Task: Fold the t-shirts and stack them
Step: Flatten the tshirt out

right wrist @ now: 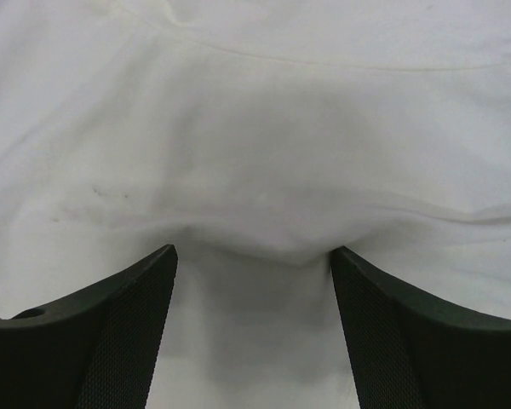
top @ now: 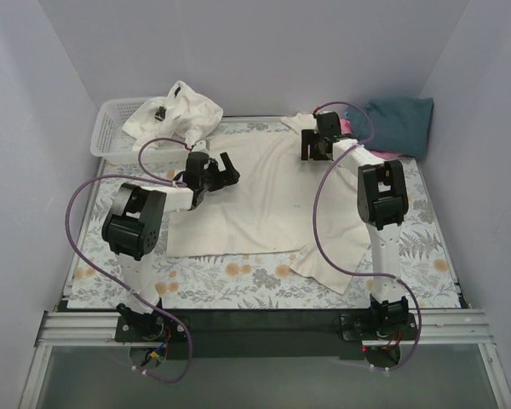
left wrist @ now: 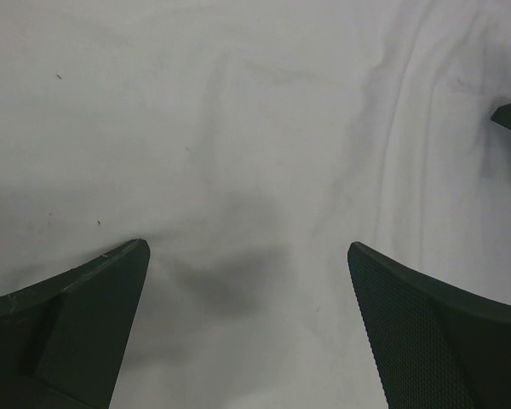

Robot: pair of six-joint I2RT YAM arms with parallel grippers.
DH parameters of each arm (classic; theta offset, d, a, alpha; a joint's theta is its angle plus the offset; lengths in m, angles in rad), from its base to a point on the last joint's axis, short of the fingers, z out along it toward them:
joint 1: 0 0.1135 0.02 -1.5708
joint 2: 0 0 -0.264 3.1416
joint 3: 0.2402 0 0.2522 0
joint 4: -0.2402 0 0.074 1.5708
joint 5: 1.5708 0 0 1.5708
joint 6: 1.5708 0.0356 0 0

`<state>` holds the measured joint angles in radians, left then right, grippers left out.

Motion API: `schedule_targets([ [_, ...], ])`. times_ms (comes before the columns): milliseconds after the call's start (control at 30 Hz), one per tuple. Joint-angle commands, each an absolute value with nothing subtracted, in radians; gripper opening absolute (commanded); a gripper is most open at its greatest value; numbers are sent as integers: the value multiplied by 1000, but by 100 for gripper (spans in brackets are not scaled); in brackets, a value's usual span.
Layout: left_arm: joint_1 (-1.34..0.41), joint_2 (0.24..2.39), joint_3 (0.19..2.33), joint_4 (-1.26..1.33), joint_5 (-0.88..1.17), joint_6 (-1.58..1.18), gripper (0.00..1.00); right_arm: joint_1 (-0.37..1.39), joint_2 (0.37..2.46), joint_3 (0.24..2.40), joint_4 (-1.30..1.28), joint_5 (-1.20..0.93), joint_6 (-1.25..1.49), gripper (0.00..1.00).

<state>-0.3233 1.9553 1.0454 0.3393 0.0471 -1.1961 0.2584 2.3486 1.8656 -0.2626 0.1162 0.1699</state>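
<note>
**Top external.** Shows cream t-shirt [top: 272, 200] spread across the middle of the table [top: 238, 281], mostly flat, near-right corner rumpled and trailing toward the right arm's base. Puts left gripper [top: 227, 169] over the shirt's left edge, far half, jaws parted. Puts right gripper [top: 310, 145] at the shirt's far edge, right of centre; can't judge its jaw gap from up here. Also shows second cream t-shirt [top: 175, 115] heaped at the right end of the white lattice basket [top: 111, 132] in the far-left corner, small black label on top. Has teal t-shirt [top: 400, 121] bunched in the far-right corner, with a sliver of pink t-shirt [top: 347, 128] just beside it, partly hidden behind the right gripper.

**Left wrist.** Looks down on cream t-shirt [left wrist: 238, 102] filling the frame, soft creases running off at upper right. Shows left gripper [left wrist: 245, 247] with jaws wide and only flat, shadowed fabric between them — not gripping. Can't tell whether the tips touch the cloth. Shows a small dark wedge at the right edge, unidentifiable.

**Right wrist.** Shows cream t-shirt [right wrist: 255, 128] edge to edge, seam line curving across the top. Shows right gripper [right wrist: 252, 250] with jaws spread fairly wide, tips seemingly pressed into the fabric — shallow pucker between them, not clamped on it.
</note>
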Motion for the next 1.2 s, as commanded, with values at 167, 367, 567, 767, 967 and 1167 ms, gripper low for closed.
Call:
schedule_targets([
  [167, -334, 1657, 977, 391, 59, -1109, 96, 301, 1968, 1658, -124, 48, 133, 68],
  [367, -391, 1399, 833, 244, -153, -1133, 96, 322, 1701, 1412, -78, 49, 149, 68],
  [567, -456, 1191, 643, -33, -510, -1294, 96, 367, 1450, 1087, -60, 77, 192, 68],
  [767, -456, 1051, 600, -335, -591, -1492, 95, 400, 1177, 787, -29, 129, 238, 68],
  [967, -460, 980, 534, -465, -601, -1638, 91, 400, 1111, 736, -40, 207, 238, 69],
  [1167, -460, 910, 491, -580, -606, -1772, 91, 400, 1138, 733, -40, 199, 233, 69],
])
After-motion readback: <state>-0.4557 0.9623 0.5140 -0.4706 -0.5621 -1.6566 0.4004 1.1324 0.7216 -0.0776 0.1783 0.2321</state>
